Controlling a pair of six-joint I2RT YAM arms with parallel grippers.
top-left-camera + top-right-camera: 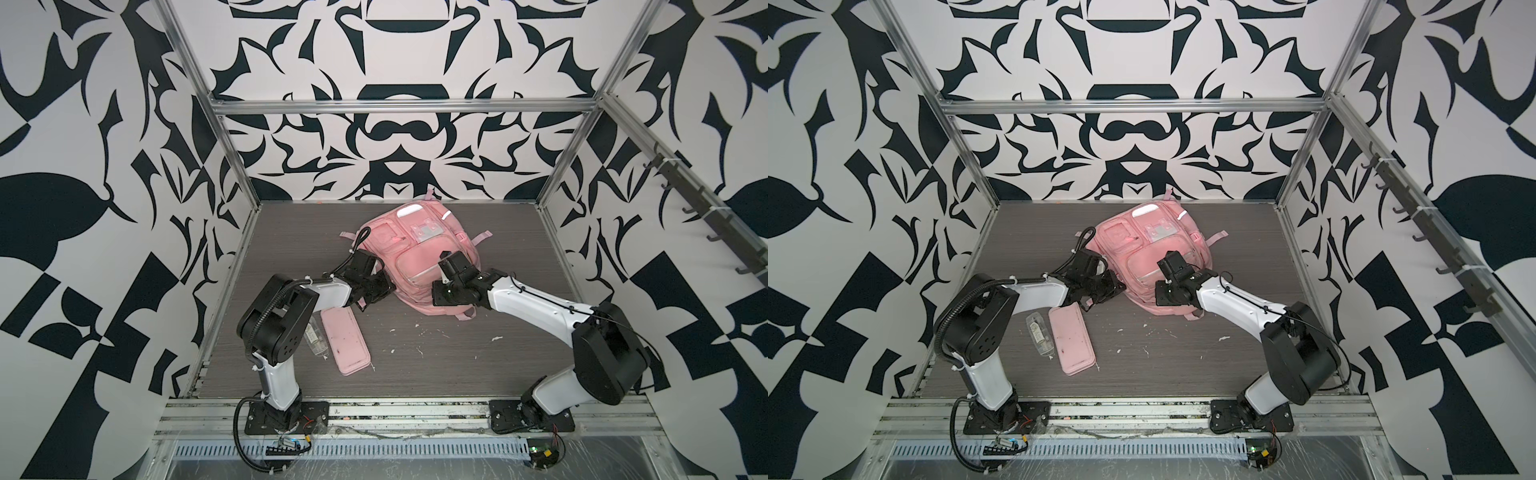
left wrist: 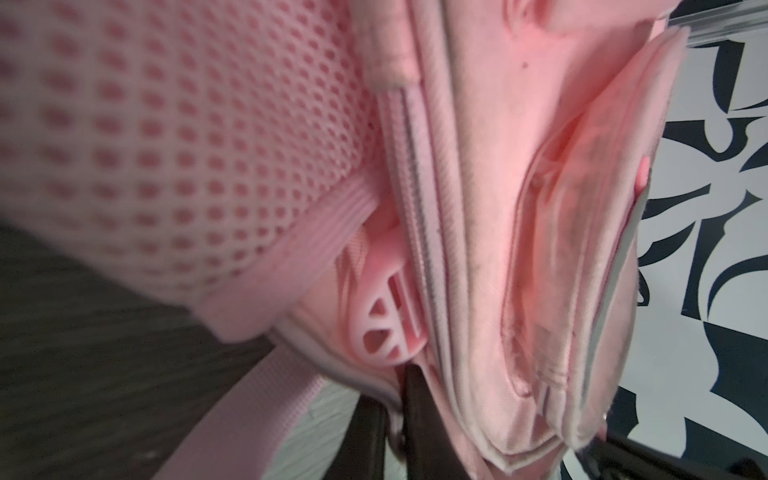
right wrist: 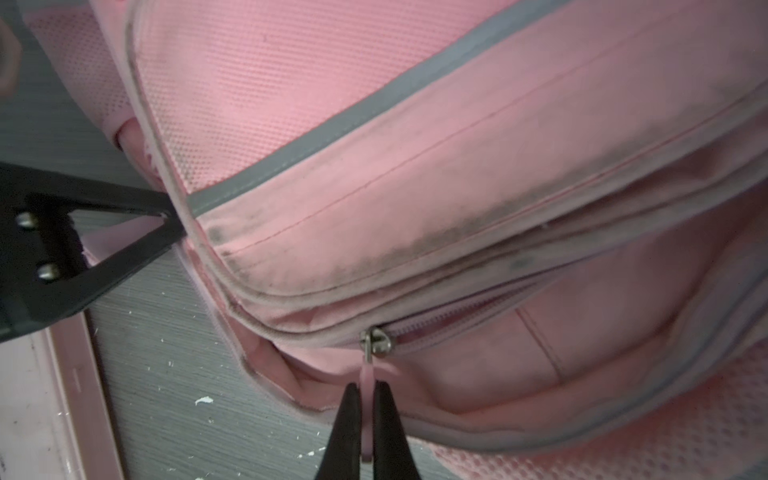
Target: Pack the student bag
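Pink fabric student bag (image 1: 399,249) lies on the grey counter (image 1: 457,353) — right gripper (image 3: 365,388) pinches its pink zipper tab (image 3: 368,372). Left gripper (image 2: 395,382) touches the bag's edge — spread or clamped, I cannot tell.

Both top views look steeply down from high over the front edge toward the black-and-white patterned back wall (image 1: 395,166), sharing nearly the whole grey woodgrain tabletop (image 1: 457,374). My left wrist camera is very close to the large soft pink fabric backpack (image 2: 478,208), side-on. My right wrist camera sits close at its lower front, facing the small pink zip pull (image 3: 368,368).
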